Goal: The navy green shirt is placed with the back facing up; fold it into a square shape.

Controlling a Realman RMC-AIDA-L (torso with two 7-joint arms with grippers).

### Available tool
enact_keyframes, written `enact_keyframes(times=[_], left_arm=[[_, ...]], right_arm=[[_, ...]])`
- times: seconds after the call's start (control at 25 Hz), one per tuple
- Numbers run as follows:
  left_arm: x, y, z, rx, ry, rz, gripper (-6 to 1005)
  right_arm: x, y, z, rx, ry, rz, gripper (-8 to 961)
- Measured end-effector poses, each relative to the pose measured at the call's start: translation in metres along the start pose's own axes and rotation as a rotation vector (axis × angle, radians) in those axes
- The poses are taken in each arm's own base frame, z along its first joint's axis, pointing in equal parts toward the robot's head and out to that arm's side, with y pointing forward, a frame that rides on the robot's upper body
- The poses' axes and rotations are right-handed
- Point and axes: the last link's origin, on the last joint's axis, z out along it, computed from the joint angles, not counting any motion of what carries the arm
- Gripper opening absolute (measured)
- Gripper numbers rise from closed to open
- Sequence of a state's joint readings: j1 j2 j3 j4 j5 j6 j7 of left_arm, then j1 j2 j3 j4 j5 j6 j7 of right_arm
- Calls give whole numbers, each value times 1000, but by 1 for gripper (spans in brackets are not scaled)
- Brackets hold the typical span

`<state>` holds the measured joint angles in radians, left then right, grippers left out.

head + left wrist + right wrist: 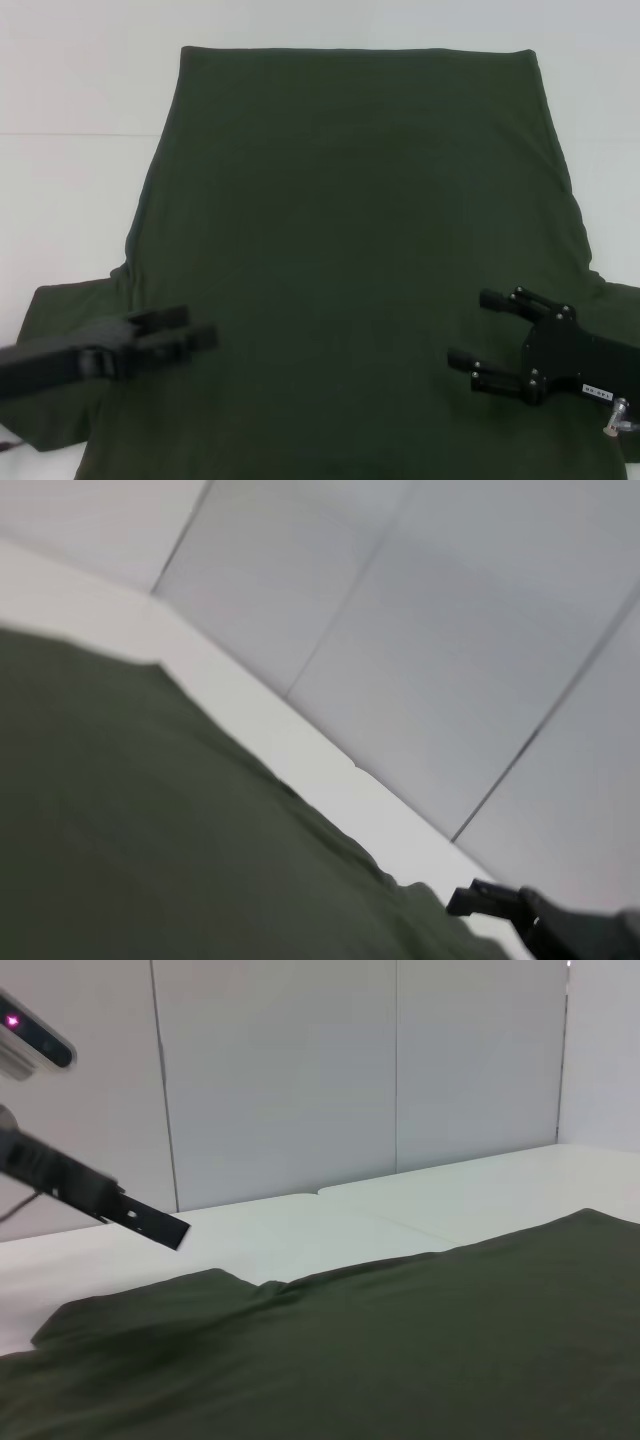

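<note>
Since both arms hang over the near part of the cloth with nothing in their fingers, these lines start at the grippers:

Left gripper (190, 335): black, over the shirt's near left part beside the left sleeve; its two fingers are spread wide and pinch no cloth, so it reads as open and empty.
Right gripper (480, 328): black, over the near right part; fingers spread wide, released, nothing between them.
Navy green shirt (350, 230): large, dark olive, soft cotton, short-sleeved, lying flat with its plain back up on the white table (80, 100), hem at the far edge, sleeves near the robot.
Risk, layers: a shallow pinch would likely catch only the top layer, so the fold drags unevenly.
Risk, timing: if one arm lifts ahead of the other, the crease may skew.
Risk, sleeve: the left sleeve could bunch under the fold.
Count: one shirt, two grippers, one table.
</note>
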<state>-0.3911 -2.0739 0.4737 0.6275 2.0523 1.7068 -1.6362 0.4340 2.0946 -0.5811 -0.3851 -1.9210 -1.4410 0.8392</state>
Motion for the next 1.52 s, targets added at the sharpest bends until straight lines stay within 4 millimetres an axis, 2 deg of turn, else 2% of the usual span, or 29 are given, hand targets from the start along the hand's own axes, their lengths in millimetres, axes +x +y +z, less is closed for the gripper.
enact_keyframes(times=[0.16,0.32,0.48,0.8,0.96,1.12,1.52], left_arm=[[12,-10,-24,70,-19,-254,916],[18,-17,-47,171,-64,-379,915],[15,-28,-66,326,-155,-535,915],[22,-34,-102,444,-139,-743,915],[20,-39,-120,533,-181,-784,915],[17,-41,-127,562,-177,-808,914],[7,-49,-120,584,-169,-848,914]], right_arm=[[-1,-1,-1,0,-1,9,924],[0,1,1,-5,0,16,923],[-1,1,2,-12,1,28,923],[-3,-2,4,-18,6,24,923],[-4,-2,4,-19,6,24,923],[-4,-1,3,-22,2,24,923],[-3,0,2,-20,3,26,923]])
